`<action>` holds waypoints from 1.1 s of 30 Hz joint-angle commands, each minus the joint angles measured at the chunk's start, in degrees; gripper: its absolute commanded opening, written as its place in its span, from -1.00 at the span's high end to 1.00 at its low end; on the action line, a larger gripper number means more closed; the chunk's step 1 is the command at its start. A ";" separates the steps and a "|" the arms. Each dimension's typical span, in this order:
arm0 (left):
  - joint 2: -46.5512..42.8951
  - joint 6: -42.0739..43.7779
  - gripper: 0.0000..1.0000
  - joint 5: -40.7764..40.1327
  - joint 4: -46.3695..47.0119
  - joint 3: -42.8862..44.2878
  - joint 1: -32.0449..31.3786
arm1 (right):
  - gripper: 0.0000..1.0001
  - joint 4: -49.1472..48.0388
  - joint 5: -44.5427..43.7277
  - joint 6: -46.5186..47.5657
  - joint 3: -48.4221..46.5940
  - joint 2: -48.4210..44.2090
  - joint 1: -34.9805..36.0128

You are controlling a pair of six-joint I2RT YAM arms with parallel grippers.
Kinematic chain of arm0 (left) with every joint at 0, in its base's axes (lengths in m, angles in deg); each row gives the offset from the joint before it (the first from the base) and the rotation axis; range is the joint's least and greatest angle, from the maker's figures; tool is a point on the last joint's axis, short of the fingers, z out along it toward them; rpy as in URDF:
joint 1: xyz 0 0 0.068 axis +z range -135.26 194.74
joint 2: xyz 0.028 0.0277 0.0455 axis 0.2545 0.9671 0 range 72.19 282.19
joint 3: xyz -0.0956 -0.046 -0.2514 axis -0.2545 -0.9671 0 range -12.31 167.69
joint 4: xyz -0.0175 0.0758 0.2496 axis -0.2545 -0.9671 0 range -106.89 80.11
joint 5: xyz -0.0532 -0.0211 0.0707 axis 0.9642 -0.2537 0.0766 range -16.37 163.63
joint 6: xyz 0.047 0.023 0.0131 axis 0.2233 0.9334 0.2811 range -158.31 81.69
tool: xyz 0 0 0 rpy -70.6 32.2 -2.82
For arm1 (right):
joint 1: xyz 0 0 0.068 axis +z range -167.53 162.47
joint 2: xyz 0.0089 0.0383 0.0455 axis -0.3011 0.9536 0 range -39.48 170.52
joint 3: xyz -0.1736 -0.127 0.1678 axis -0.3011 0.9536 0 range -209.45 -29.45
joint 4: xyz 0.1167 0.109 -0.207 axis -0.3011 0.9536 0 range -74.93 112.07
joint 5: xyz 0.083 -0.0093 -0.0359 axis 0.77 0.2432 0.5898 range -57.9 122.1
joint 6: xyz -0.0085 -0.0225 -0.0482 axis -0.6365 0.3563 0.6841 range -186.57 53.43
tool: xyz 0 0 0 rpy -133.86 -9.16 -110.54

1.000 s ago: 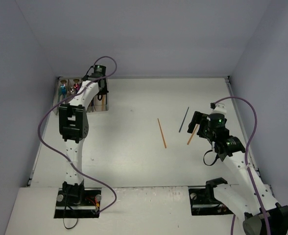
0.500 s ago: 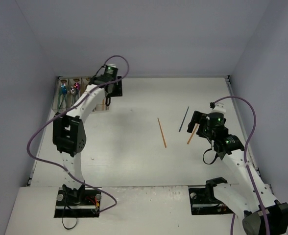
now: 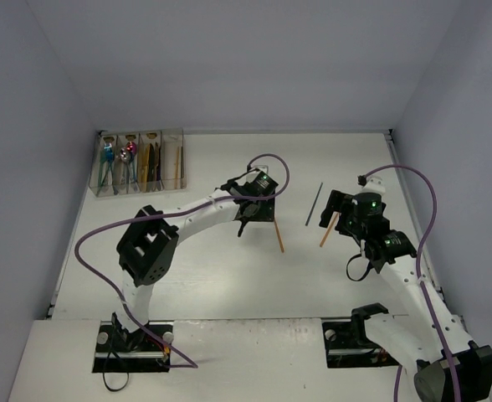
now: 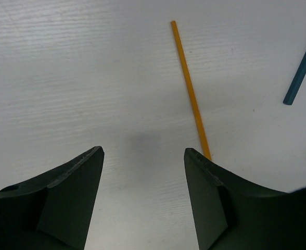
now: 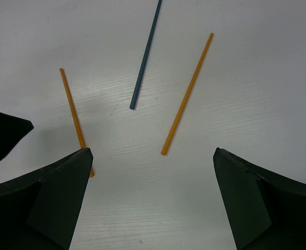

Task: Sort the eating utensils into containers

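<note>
The containers (image 3: 137,159) are four joined clear bins at the far left, holding teal, pink, gold and orange utensils. Three loose sticks lie mid-table: an orange stick (image 3: 277,228) (image 4: 191,91) (image 5: 75,117), a dark blue stick (image 3: 314,204) (image 4: 302,73) (image 5: 145,57) and a second orange stick (image 3: 326,233) (image 5: 187,96). My left gripper (image 3: 250,216) (image 4: 143,156) is open and empty, just left of the first orange stick. My right gripper (image 3: 340,211) (image 5: 150,156) is open and empty, over the near end of the second orange stick.
Grey walls close the table on the left, back and right. The left arm stretches from its base (image 3: 129,335) diagonally to mid-table. A purple cable (image 3: 87,234) loops beside it. A dark part of the left gripper (image 5: 2,138) shows in the right wrist view.
My left gripper has left the bins at the far left and swung right and nearer, to the middle of the table beside the first orange stick. The right arm has not moved.
</note>
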 commanded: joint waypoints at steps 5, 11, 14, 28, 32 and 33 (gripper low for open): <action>5.40 -6.17 -0.20 -1.38 2.83 7.84 -3.61 | -1.00 -2.07 -0.80 -0.33 0.13 -0.80 -0.16; 10.26 -6.09 -0.19 -2.47 0.93 10.60 -4.47 | -1.00 -2.10 -0.44 -0.27 0.21 -1.30 -0.10; 11.68 -5.57 -0.20 -3.63 -0.36 11.28 -4.64 | -1.00 -2.13 -0.41 -0.33 0.33 -1.44 -0.10; 14.44 1.51 0.12 -8.20 -8.11 9.42 -5.06 | -1.00 -2.33 -0.30 -0.24 0.39 -1.14 -0.07; 12.93 4.91 0.32 -9.45 -8.85 7.35 -4.23 | -1.00 -2.42 -0.22 -0.24 0.31 -1.15 -0.08; 12.35 5.52 0.43 -9.45 -8.85 6.75 -3.88 | -1.00 -2.42 -0.17 -0.28 0.35 -1.19 -0.07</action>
